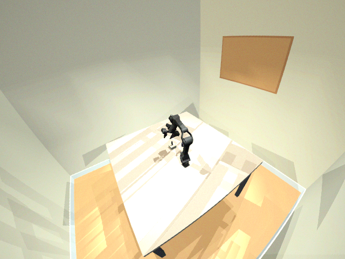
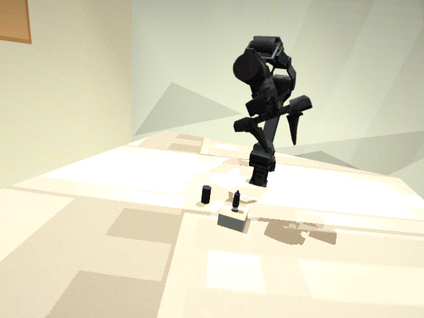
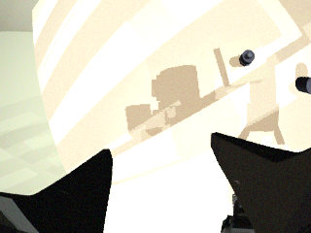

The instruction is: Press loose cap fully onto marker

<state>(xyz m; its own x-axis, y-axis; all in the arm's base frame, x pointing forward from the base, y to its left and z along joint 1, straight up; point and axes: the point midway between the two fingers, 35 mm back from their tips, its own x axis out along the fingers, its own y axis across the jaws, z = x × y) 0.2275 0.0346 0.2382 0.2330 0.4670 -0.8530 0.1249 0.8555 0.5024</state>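
Note:
A dark marker (image 1: 171,143) (image 2: 236,199) (image 3: 247,57) stands upright, tip up and uncapped, in the pale holder block (image 1: 172,148) (image 2: 232,220). The black cap (image 2: 205,195) (image 3: 303,84) stands upright on the table, apart from the block, left of it in the exterior view. In the wrist view the cap is cut by the right edge. My gripper (image 1: 167,137) (image 2: 281,148) (image 3: 161,148) is open with nothing between its fingers. It hangs tilted, well above the table and away from both marker and cap. The block's outline is washed out in the wrist view.
The arm's base (image 1: 185,162) (image 2: 259,176) stands on the pale table (image 1: 156,206) (image 2: 119,294) near the block. Shadows and bright patches lie across the table top. A framed brown board (image 1: 255,61) hangs on the wall.

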